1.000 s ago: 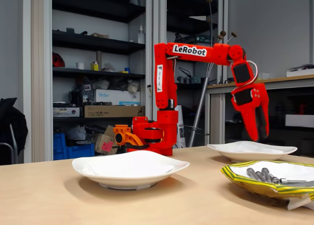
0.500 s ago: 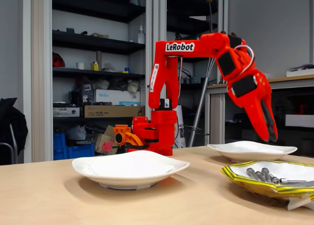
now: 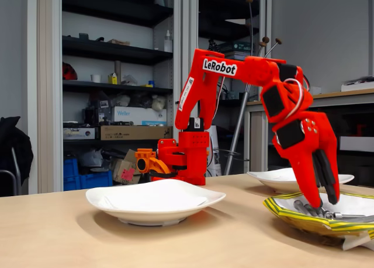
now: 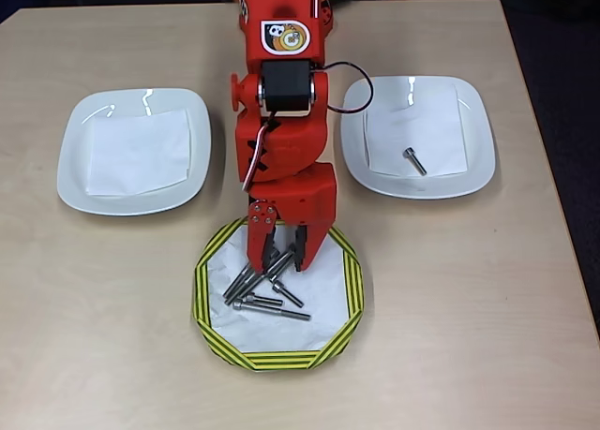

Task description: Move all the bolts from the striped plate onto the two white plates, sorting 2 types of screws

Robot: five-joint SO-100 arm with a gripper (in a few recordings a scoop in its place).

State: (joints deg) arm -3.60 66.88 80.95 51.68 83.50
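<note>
My red gripper (image 4: 279,259) reaches down into the striped plate (image 4: 202,289), open, its fingertips either side of the top of a pile of several long grey bolts (image 4: 261,288). In the fixed view the gripper (image 3: 321,205) touches down among the bolts (image 3: 305,208) inside the striped plate (image 3: 292,218). One short bolt (image 4: 414,160) lies on the right white plate (image 4: 478,158). The left white plate (image 4: 75,158) holds only a white paper sheet. Both white plates (image 3: 117,202) (image 3: 272,177) show in the fixed view.
The arm's base (image 3: 181,163) stands at the table's far edge between the two white plates. Bare wooden table (image 4: 450,308) surrounds the plates. Shelves and a bench stand behind the table.
The gripper has swung forward from above the back white plate and dropped into the striped plate, down to the bolts.
</note>
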